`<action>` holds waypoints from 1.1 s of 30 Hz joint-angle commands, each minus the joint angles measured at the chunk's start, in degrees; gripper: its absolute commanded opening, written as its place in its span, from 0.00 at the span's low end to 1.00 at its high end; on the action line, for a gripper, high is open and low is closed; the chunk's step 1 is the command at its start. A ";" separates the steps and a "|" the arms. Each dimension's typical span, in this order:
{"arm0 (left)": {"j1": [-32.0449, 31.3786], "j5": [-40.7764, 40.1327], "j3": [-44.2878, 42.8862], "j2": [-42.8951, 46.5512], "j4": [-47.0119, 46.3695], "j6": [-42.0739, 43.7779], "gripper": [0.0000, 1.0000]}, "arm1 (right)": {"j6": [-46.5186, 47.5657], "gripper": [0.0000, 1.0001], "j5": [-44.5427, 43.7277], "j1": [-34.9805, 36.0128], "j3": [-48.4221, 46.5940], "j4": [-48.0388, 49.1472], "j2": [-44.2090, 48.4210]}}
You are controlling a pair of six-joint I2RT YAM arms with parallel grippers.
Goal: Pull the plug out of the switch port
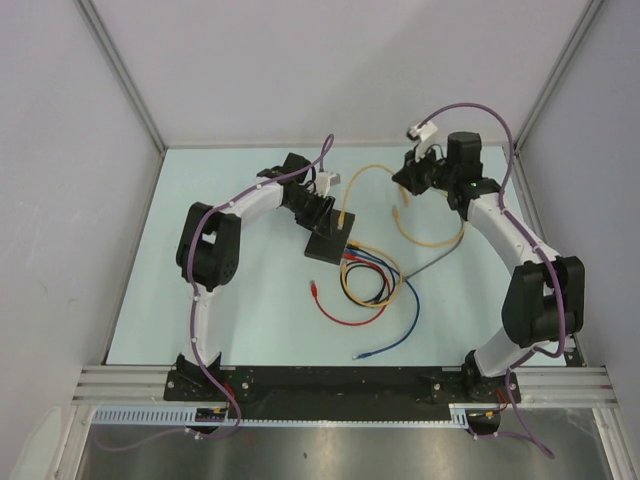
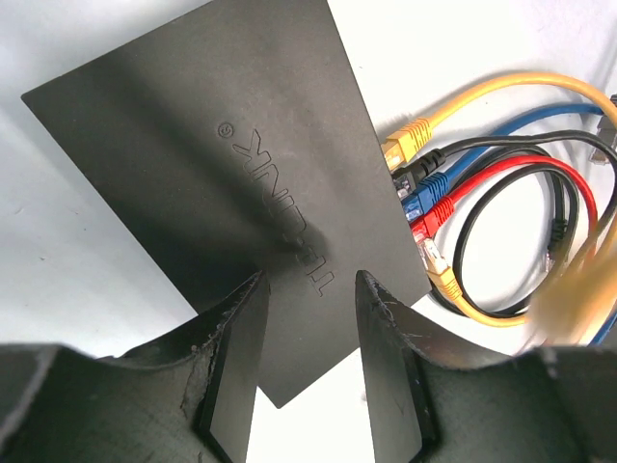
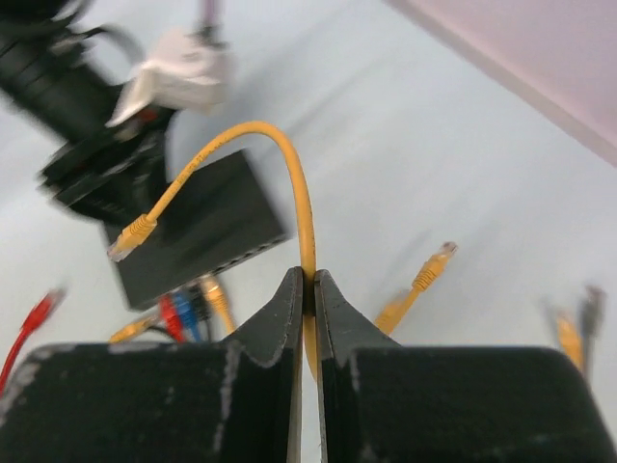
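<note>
The switch (image 1: 328,246) is a flat matte-black box lying mid-table; it also shows in the left wrist view (image 2: 222,164) and the right wrist view (image 3: 207,227). Yellow (image 2: 406,141), black, blue (image 2: 430,187), red (image 2: 439,210) and a second yellow plug (image 2: 440,265) sit along its port edge. My left gripper (image 2: 308,282) is open, its fingers over the switch's near corner. My right gripper (image 3: 308,280) is shut on a yellow cable (image 3: 301,193). That cable arches up, and its free plug (image 3: 131,237) hangs in the air over the switch, out of any port.
Red (image 1: 340,312), blue (image 1: 405,325), yellow (image 1: 432,240) and grey (image 1: 432,262) cables lie looped on the table right of the switch. A loose yellow plug (image 3: 434,265) lies near my right gripper. Walls enclose the table on the left, back and right.
</note>
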State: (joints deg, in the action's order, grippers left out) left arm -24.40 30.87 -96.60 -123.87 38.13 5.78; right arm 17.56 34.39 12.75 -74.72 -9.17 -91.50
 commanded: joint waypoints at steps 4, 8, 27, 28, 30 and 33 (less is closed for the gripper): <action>-0.38 -2.05 0.97 -1.99 1.68 -0.51 0.49 | -10.88 0.00 -19.61 -7.82 -3.50 7.76 -1.92; -0.38 -1.96 1.23 -1.90 1.51 -0.59 0.49 | -11.49 0.00 -24.89 -9.76 -4.38 4.44 -3.15; -0.38 -2.31 1.85 -1.46 1.51 -0.60 0.50 | -9.57 0.04 -18.75 -12.23 -1.83 -1.73 -9.91; -0.38 -2.40 1.85 -1.46 1.42 -0.60 0.50 | -9.56 0.06 -18.83 -12.31 -1.83 -2.43 -10.18; -0.38 -2.40 1.94 -1.37 1.51 -0.60 0.50 | -10.00 0.31 -18.92 -12.31 -1.40 -2.78 -10.71; -0.38 -2.40 1.94 -1.28 1.42 -0.60 0.50 | -11.32 0.52 -20.68 -12.23 -0.43 -1.82 -10.98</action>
State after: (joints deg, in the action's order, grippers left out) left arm -24.40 31.14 -96.53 -123.87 37.98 5.37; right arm 7.31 14.46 0.40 -76.23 -11.90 -101.71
